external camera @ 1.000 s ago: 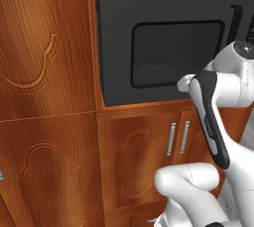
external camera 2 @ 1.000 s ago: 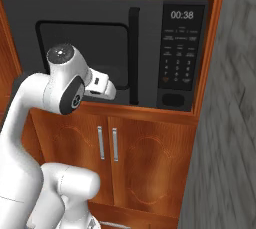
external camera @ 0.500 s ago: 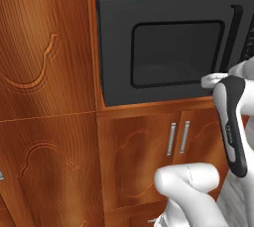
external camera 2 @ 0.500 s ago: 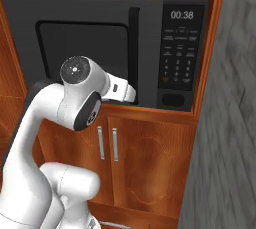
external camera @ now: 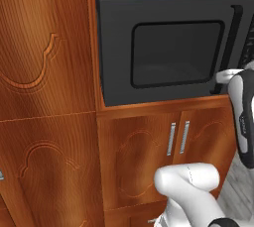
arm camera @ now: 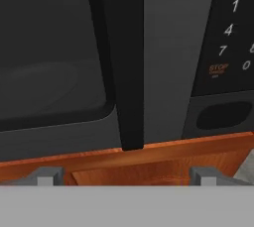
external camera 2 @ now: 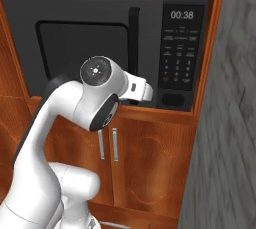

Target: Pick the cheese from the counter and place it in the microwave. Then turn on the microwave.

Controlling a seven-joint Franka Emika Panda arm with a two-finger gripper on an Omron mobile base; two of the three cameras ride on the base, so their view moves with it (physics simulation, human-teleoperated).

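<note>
The black microwave (external camera: 115,47) (external camera 2: 150,28) sits built into wooden cabinetry with its door closed. Its dark glass window (external camera: 174,52) shows an empty inside. The vertical black bar handle (external camera 2: 134,33) (arm camera: 124,62) stands between the window and the button panel (external camera 2: 181,48) (arm camera: 229,32), whose display reads 00:38. My gripper (arm camera: 126,175) is open, holds nothing, and faces the handle's lower end from close by, at the level of the wooden ledge under the door. The cheese and the counter are out of view.
Brown cabinet doors with silver bar handles (external camera: 177,138) (external camera 2: 107,143) lie under the microwave. A tall wooden panel (external camera: 44,97) stands to its left and a grey wall (external camera 2: 225,123) to its right. My white arm (external camera 2: 95,98) crosses in front of the door's lower part.
The arm has swung toward the microwave's handle side, bringing the hand up to the handle's lower end. The jaws have stayed open and the door closed.
</note>
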